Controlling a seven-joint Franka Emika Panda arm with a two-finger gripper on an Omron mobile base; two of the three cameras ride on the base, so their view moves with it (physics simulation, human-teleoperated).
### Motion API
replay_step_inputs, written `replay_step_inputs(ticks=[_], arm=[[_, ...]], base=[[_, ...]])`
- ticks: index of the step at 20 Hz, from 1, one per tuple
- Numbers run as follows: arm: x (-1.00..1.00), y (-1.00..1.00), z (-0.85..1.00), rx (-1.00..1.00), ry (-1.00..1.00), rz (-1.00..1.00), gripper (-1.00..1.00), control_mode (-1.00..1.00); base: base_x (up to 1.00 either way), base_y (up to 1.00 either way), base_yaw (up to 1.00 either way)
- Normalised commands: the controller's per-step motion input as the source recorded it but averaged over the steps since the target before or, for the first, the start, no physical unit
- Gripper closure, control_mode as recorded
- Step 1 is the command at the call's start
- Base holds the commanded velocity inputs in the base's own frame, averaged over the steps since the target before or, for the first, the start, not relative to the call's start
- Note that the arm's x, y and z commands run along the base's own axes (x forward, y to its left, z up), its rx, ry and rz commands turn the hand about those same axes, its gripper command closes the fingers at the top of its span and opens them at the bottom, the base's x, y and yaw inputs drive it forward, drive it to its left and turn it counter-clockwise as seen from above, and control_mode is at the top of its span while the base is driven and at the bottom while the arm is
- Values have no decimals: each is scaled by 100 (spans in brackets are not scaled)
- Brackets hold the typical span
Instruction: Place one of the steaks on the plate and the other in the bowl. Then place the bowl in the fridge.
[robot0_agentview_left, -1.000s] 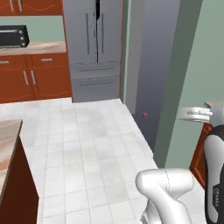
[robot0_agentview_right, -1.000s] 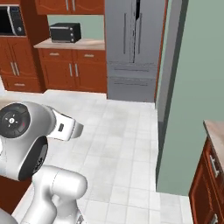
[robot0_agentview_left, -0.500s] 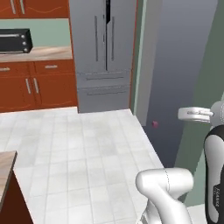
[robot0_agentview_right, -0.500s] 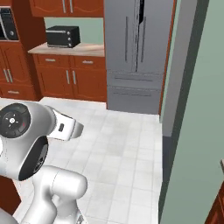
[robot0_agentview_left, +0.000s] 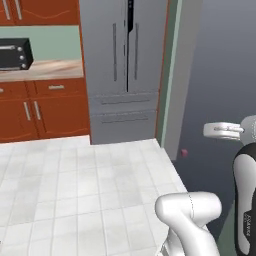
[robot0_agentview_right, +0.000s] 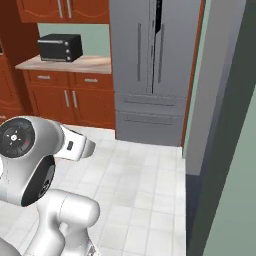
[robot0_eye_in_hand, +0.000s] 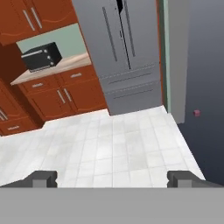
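Grey steel of the fridge (robot0_agentview_left: 125, 70) is seen far ahead, doors barely ajar. The gripper (robot0_eye_in_hand: 111, 178) is spread wide, with nothing held. With no bowl carried, the approach could be wasted, and the near-closed doors could block placement.

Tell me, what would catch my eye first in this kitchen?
Probably the tall grey fridge straight ahead, set among red-brown wooden cabinets, with one upper door slightly ajar. To its left a black toaster oven sits on the counter. Near the camera, the robot's claw stands open and empty above the pale tiled floor.
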Motion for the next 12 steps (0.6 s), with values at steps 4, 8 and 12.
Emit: replay_step_inputs(ticks=[4,8,12], arm=[[0,0,0,0,0,0,-100,100],[0,0,0,0,0,0,-100,100],[0,0,0,0,0,0,-100,100]], base=[[100,6,0],[100,3,0],[100,0,0]])
